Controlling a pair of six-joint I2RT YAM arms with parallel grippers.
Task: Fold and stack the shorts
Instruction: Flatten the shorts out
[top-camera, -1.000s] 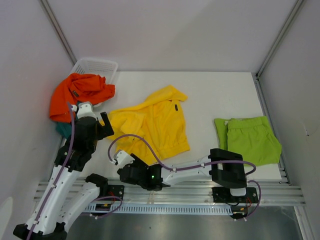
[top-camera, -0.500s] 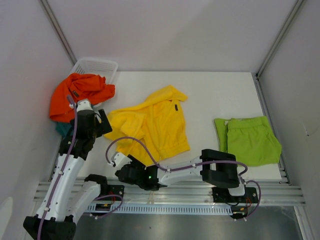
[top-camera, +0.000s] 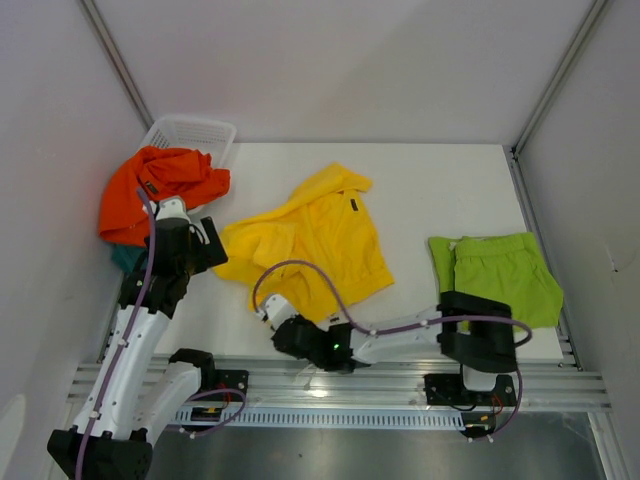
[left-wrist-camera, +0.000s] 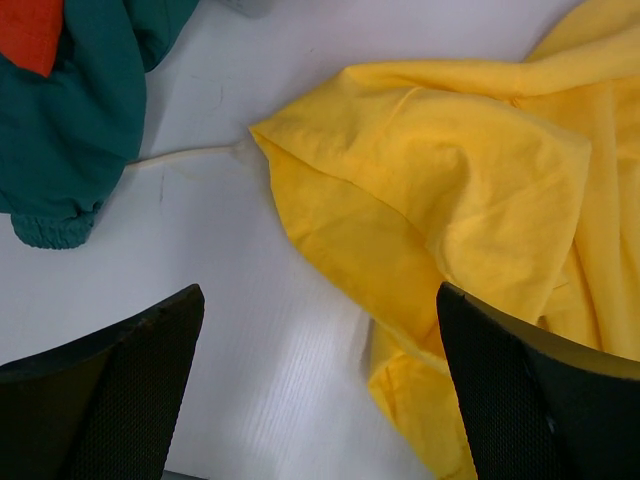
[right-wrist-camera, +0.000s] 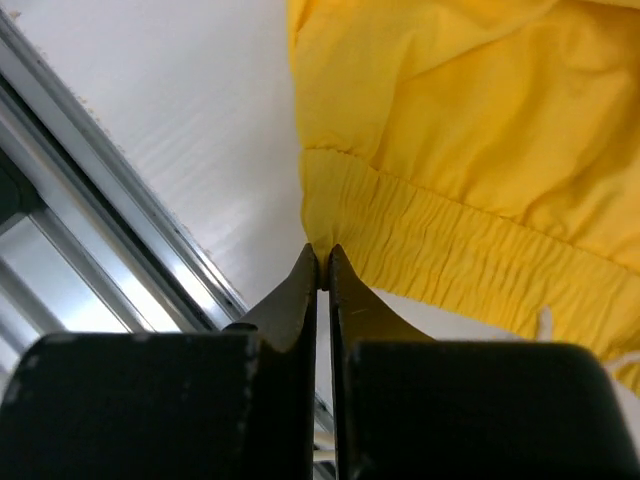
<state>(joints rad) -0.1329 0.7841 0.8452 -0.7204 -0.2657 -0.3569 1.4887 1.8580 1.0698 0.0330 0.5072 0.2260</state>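
Note:
The yellow shorts (top-camera: 312, 243) lie crumpled in the middle of the table, also filling the right wrist view (right-wrist-camera: 480, 130). My right gripper (right-wrist-camera: 320, 256) is shut on the corner of their elastic waistband, low at the near edge (top-camera: 272, 306). My left gripper (top-camera: 208, 245) hovers open over the shorts' left edge (left-wrist-camera: 440, 200), its fingers (left-wrist-camera: 110, 385) wide apart with bare table between them. Orange shorts (top-camera: 160, 183) are heaped at the far left over the teal shorts (left-wrist-camera: 70, 120). Lime green shorts (top-camera: 500, 277) lie folded flat at the right.
A white mesh basket (top-camera: 190, 133) stands at the back left, partly under the orange heap. A white drawstring (left-wrist-camera: 190, 155) trails between the teal and yellow cloth. The metal rail (right-wrist-camera: 90, 200) runs along the near table edge beside my right gripper.
My right gripper has shut on the yellow waistband corner and shifted right, dragging the yellow shorts slightly right. The left arm has barely moved and stays open.

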